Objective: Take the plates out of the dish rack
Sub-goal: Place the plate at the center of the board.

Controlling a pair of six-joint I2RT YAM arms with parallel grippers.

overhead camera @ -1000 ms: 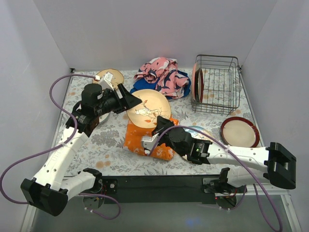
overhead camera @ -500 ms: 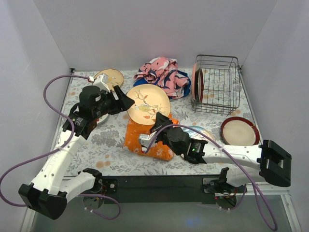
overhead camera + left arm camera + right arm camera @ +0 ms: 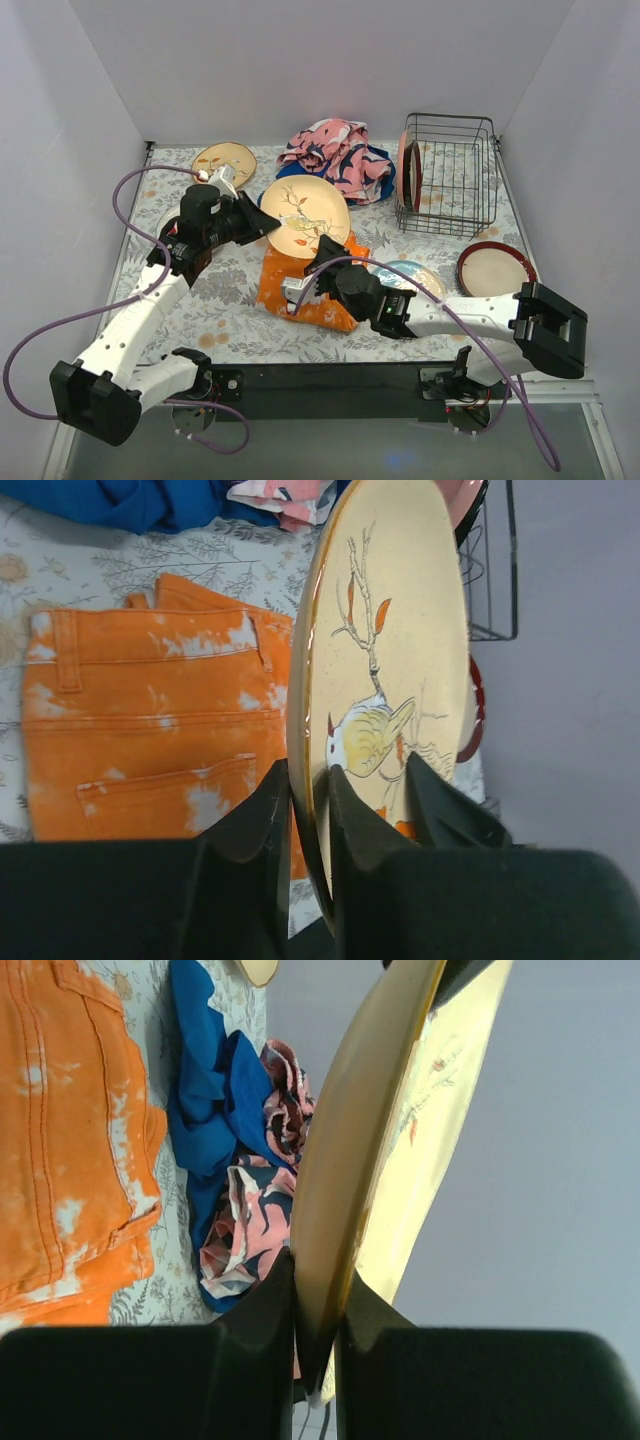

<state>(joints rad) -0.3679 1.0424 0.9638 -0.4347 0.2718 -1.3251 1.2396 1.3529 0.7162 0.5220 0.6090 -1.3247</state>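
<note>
Top external view, left end effector and right end effector both clamped on tilted bird plate rim

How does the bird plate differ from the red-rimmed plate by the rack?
The bird plate is pale yellow with a painted bird; the red-rimmed plate has a plain centre and dark red rim. The bird plate is tilted in the air, pinched by the left gripper and right gripper; the red-rimmed plate lies flat on the table. Both are round.

Orange denim cloth, crumpled pink cloth, blue cloth, floral table cover
</note>
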